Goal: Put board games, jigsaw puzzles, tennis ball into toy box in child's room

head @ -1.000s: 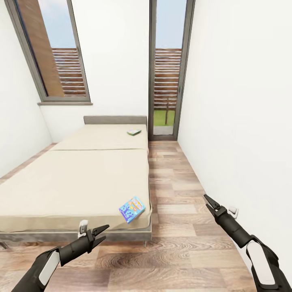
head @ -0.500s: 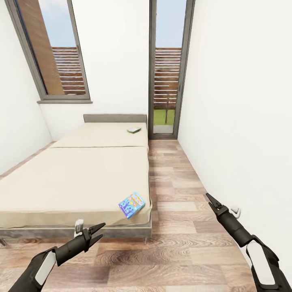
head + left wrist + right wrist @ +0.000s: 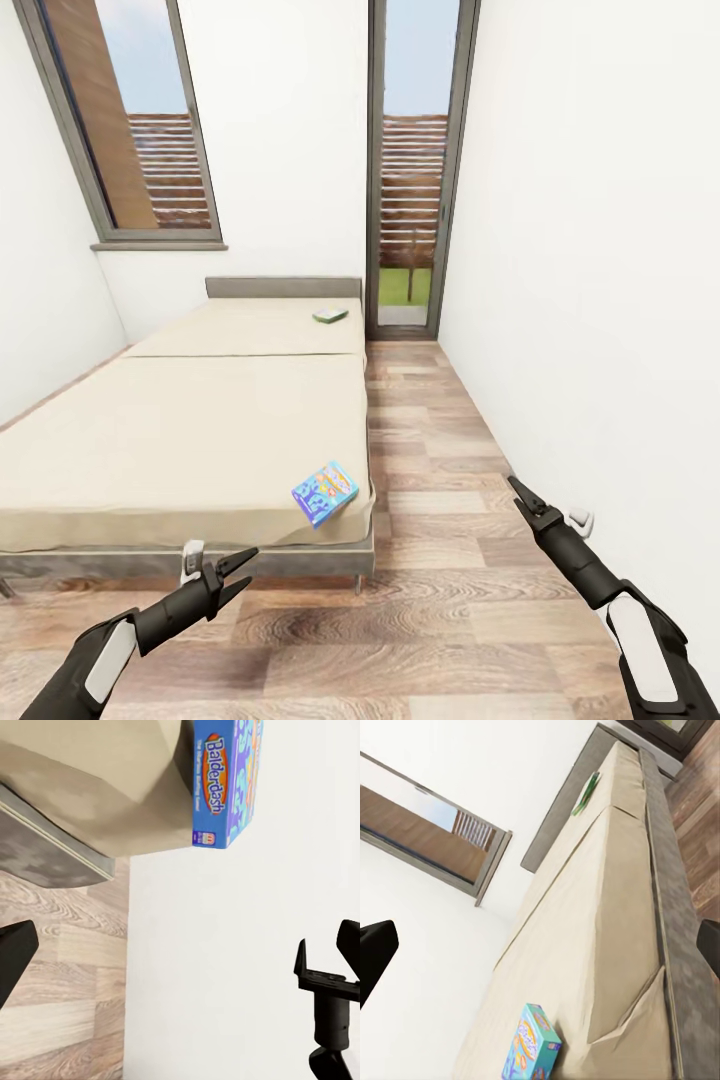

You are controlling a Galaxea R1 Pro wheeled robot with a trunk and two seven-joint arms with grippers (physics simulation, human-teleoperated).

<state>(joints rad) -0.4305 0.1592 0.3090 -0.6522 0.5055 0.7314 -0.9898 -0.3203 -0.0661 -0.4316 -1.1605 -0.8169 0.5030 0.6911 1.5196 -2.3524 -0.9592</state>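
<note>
At bed (image 3: 180, 440) near corner: blue game carton (image 3: 325, 492) overhanging edge; left tool (image 3: 238, 572) apart, right tool (image 3: 517, 493) apart.

— Where's the head camera looking from?
— High at the foot of the bed (image 3: 180, 440), facing forward and down its length toward the window (image 3: 130, 130) and glass door (image 3: 410, 170), both arms low in front.
— And the wrist ones?
— The left sits close under the bed's near corner, right up against the blue game (image 3: 225, 780). The right looks from farther off along the bed's side. All three share that game and corner.
</note>
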